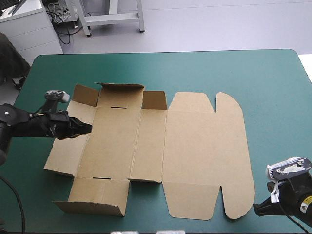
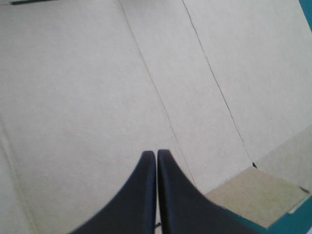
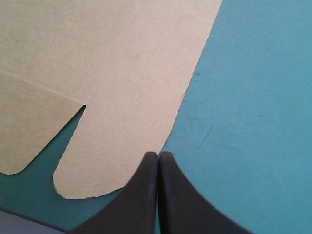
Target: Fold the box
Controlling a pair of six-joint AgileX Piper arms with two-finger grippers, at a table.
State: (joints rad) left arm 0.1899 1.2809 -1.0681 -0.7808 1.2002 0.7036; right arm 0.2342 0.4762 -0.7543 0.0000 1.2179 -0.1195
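Brown box point(image 1: 195, 151) lies mostly flat mid-frame, its left flaps partly raised. Left gripper point(image 1: 87, 127), clenched empty, sits over the left wall panel; right gripper point(image 1: 256, 208), also clenched, waits at lower right. Wall-raising looks in hand; next, that wall likely needs pushing upright.

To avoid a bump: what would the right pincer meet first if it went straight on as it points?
Probably the box, its rounded flap just ahead of the right pincer; height unclear.

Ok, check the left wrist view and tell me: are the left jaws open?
No, the left gripper has its jaws pressed together in one pointed arch, with the brown box ahead of them.
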